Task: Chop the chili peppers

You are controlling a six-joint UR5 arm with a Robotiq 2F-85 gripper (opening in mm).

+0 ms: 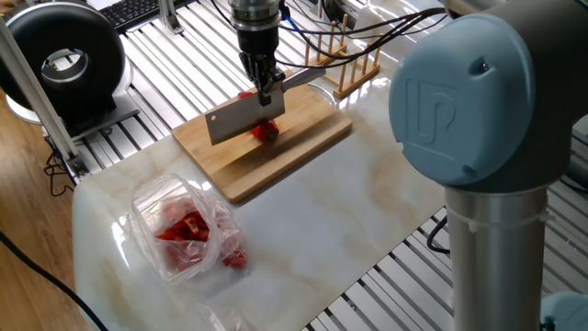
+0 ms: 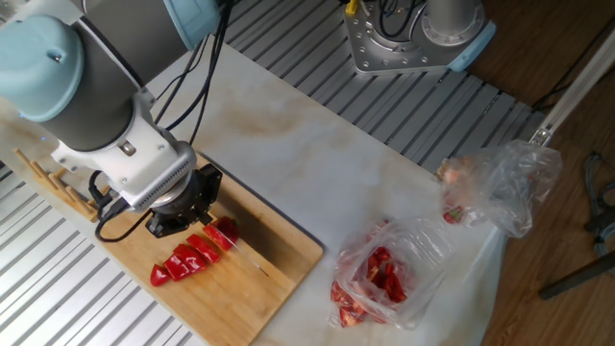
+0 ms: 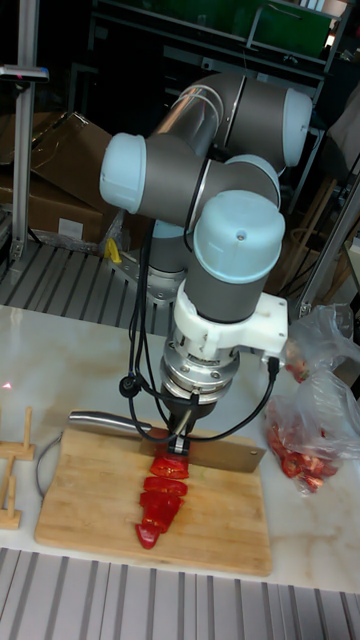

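Note:
A red chili pepper (image 2: 197, 253) lies on the wooden cutting board (image 2: 274, 284), cut into several slices (image 3: 160, 497) in a row. My gripper (image 1: 264, 85) is shut on the top edge of a cleaver's blade. The blade (image 3: 225, 456) stands edge-down on the board at the end of the chili row (image 1: 265, 131). In the other fixed view my wrist hides the knife, and only a thin blade edge (image 2: 247, 259) shows beside the slices.
A clear plastic bag (image 1: 184, 230) with red pieces lies on the marble table (image 1: 322, 211) near its front corner; another crumpled bag (image 2: 500, 187) is at the table edge. A wooden rack (image 1: 349, 64) stands just behind the board. A black round device (image 1: 60, 60) sits off the table.

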